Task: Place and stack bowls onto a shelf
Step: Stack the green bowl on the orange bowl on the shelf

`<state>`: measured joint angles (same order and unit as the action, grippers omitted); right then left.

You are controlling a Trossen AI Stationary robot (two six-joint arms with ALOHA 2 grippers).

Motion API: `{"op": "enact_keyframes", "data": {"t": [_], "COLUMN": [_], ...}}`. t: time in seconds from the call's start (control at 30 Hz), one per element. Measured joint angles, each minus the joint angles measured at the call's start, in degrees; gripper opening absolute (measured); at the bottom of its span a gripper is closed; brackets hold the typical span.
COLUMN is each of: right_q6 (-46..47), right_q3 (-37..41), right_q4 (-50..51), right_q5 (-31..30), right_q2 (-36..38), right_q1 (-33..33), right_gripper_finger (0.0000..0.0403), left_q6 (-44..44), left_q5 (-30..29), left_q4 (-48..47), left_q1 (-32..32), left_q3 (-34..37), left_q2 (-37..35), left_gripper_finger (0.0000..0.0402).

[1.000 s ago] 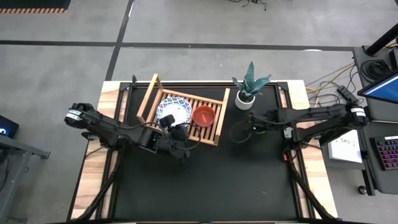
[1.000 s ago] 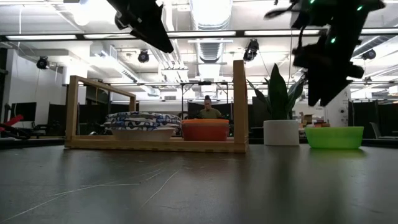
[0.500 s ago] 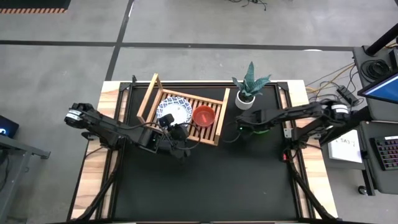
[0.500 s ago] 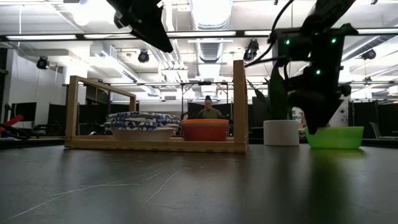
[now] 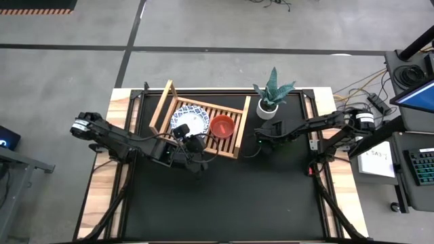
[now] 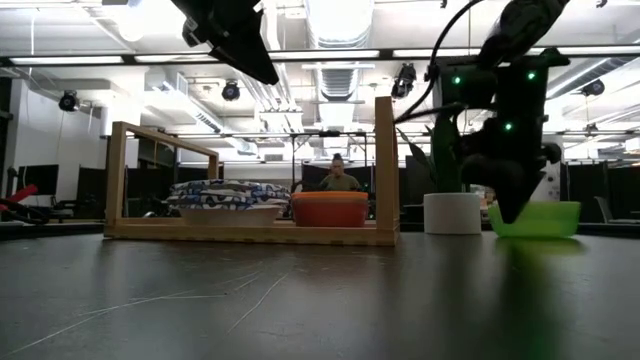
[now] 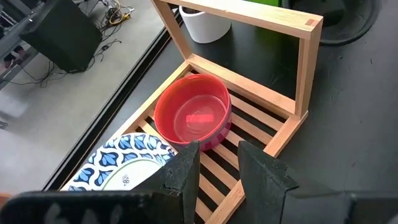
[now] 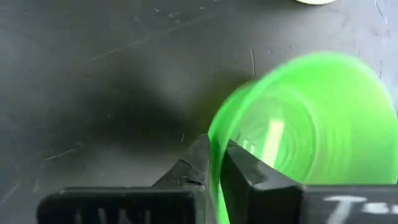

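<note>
Right end effector (image 8: 214, 163) clamped on green bowl's (image 8: 305, 130) rim beside plant pot (image 6: 452, 212); next, lift toward shelf (image 5: 234, 129). Left end effector (image 7: 217, 165) apart above shelf.

White plant pot (image 5: 266, 110) with a spiky green plant (image 5: 273, 89); person (image 6: 338, 176) beyond the table (image 5: 224, 196).

Plant pot (image 5: 266, 110) just beside green bowl (image 8: 305, 134).

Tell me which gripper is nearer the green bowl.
Right. The right gripper straddles the green bowl's rim, one finger inside and one outside. The left gripper is off beside the shelf, by the red bowl.
</note>
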<state>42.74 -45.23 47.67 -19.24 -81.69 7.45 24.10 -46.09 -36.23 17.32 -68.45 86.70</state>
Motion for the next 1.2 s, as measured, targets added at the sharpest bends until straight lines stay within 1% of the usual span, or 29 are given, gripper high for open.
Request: {"op": "enact_keyframes", "data": {"t": [0.13,0.23,0.37,0.5,0.6,0.73,0.8,0.93,1.03,1.2], "right_q6": [0.04,0.31,0.88,1.95,2.36,2.31,1.61,-2.95,-10.35,-24.51], "right_q3": [0.00,0.00,-0.76,-3.39,-5.93,-10.00,-12.02,-15.87,-18.36,-23.79], "right_q4": [0.10,0.62,1.67,1.43,1.42,1.30,1.26,-1.38,-7.16,-14.81], "right_q5": [1.47,1.84,1.84,1.36,-0.75,-6.89,-10.31,-15.57,-16.29,-16.35], "right_q2": [2.69,5.98,11.67,18.12,22.45,26.35,27.15,26.61,24.56,18.65], "right_q1": [-1.29,-3.57,-8.19,-13.82,-18.13,-23.81,-26.38,-30.22,-30.71,-30.33], "right_gripper_finger": [0.0013,0.0011,0.0009,0.0009,0.0009,0.0009,0.0009,0.0009,0.0009,0.0009], "left_q6": [0.51,1.79,4.56,7.35,9.11,11.23,12.96,15.72,15.38,14.74], "left_q5": [0.00,-0.07,-0.55,-1.66,-2.49,-6.31,-8.66,-10.59,-12.03,-17.16], "left_q4": [-0.79,-2.37,-5.05,-9.03,-11.48,-14.17,-16.02,-18.96,-19.34,-20.84], "left_q1": [0.07,0.36,0.44,0.90,2.10,4.52,5.61,7.11,7.45,7.65], "left_q3": [0.00,0.02,0.02,0.02,0.02,0.02,0.02,0.02,0.02,0.02], "left_q2": [0.00,0.00,0.00,-0.02,-0.09,-0.42,-0.93,-2.58,-4.21,-5.72], "left_gripper_finger": [0.0093,0.0093,0.0093,0.0093,0.0093,0.0093,0.0093,0.0093,0.0093,0.0093]}}
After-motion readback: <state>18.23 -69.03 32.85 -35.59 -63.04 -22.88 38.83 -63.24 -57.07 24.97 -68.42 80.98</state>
